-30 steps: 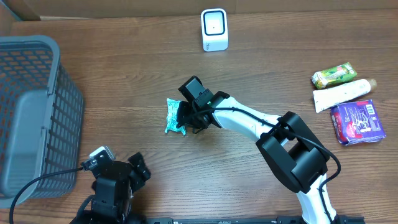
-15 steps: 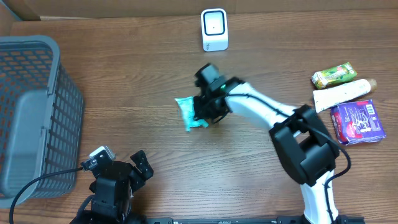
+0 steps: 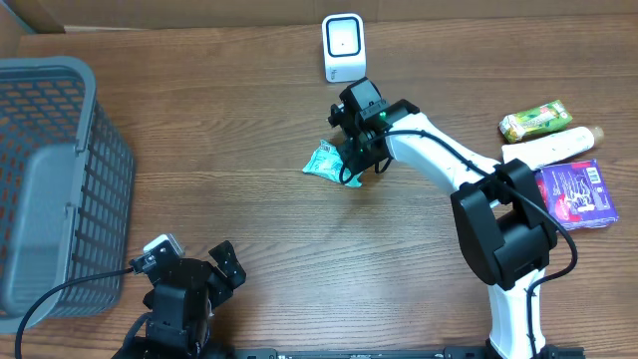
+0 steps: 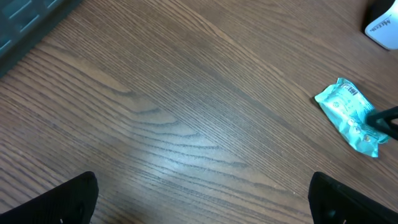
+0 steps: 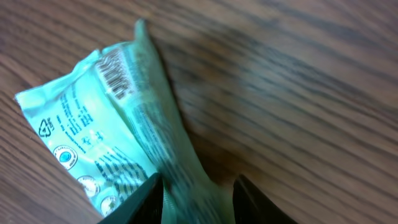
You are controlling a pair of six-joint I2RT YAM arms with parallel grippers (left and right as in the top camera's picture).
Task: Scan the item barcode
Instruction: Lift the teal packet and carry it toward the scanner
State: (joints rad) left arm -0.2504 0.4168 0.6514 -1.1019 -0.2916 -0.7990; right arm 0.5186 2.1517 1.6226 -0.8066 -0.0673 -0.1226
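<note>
Teal packet [image 5: 93, 137], end hidden within right hand [image 5: 198, 198]

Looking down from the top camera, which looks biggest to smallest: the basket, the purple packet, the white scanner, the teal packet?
1. grey basket
2. purple packet
3. white scanner and teal packet: too close to rank, since the teal packet is partly hidden.

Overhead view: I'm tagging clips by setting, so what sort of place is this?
Probably a mock checkout on a wooden table: a white barcode scanner, a grey shopping basket, and packaged goods waiting at the right edge.
</note>
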